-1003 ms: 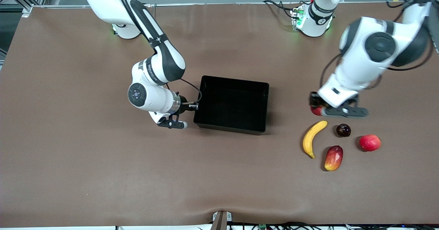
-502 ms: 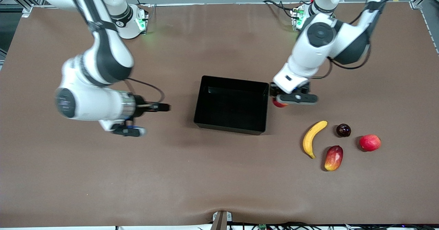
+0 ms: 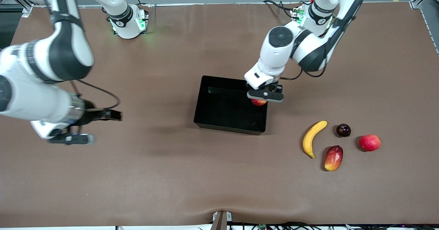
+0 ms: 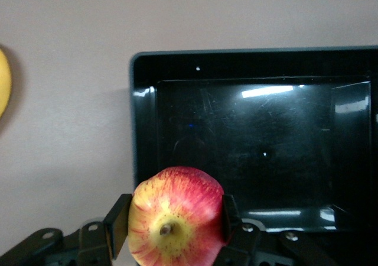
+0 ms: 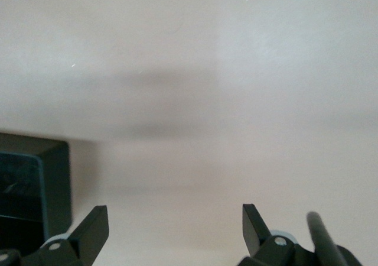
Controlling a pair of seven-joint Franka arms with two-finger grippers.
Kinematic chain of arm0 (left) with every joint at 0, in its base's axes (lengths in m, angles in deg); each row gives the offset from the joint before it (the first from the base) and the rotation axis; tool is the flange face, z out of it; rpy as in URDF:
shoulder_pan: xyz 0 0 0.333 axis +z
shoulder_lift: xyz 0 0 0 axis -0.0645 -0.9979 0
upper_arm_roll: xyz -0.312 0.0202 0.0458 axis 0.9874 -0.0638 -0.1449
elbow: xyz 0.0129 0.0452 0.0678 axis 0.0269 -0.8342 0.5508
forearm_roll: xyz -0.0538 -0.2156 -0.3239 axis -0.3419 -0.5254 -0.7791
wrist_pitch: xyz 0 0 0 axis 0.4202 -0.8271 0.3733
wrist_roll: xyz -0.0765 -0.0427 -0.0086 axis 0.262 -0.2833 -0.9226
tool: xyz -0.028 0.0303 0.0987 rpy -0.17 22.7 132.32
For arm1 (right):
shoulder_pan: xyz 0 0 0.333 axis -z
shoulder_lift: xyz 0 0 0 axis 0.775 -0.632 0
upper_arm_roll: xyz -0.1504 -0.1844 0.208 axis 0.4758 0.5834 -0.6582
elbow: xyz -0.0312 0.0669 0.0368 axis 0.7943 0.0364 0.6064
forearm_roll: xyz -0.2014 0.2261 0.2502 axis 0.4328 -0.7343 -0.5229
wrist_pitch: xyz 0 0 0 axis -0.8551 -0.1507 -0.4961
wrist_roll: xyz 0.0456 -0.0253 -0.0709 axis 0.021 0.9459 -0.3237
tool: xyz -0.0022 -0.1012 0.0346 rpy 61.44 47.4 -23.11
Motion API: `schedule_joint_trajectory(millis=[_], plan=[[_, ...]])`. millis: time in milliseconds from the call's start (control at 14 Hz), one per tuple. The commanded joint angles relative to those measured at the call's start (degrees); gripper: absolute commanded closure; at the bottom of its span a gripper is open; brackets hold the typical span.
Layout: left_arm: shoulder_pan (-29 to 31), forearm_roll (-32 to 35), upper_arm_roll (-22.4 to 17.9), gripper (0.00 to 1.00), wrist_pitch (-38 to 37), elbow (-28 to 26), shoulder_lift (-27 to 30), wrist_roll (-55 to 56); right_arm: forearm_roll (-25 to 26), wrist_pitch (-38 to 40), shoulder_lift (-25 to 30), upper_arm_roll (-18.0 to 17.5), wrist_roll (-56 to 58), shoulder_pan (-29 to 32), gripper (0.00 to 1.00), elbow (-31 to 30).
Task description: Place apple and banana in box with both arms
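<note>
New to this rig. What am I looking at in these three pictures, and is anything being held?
Two white robot arms stand at a brown table. The large picture looks down from above; the other two come from cameras on each arm's wrist. The left gripper is shut on the apple and hangs over the black box, at the corner toward the left arm's end. The right gripper is open and empty, over bare table at the right arm's end. On the table toward the left arm's end lie the banana, a mango, a red fruit and a small dark fruit.
</note>
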Motion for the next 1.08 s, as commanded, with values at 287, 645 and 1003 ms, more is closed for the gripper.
schedule_joint_trajectory(millis=[287, 645, 1003], plan=[[-3.0, 19.0, 0.2, 1.00, 3.9, 1.0, -10.7, 19.5, 3.1, 3.1, 5.9, -0.5, 14.9, 9.4, 0.00, 0.0], [-4.2, 19.5, 0.2, 1.00, 3.9, 1.1, -13.7, 20.9, 7.7, 4.9, 11.2, -0.2, 15.3, 13.8, 0.00, -3.8], [-4.3, 19.5, 0.2, 1.00, 3.9, 0.9, -14.5, 21.0, 8.1, -5.5, 27.1, -0.8, 15.4, 10.7, 0.00, -27.6]])
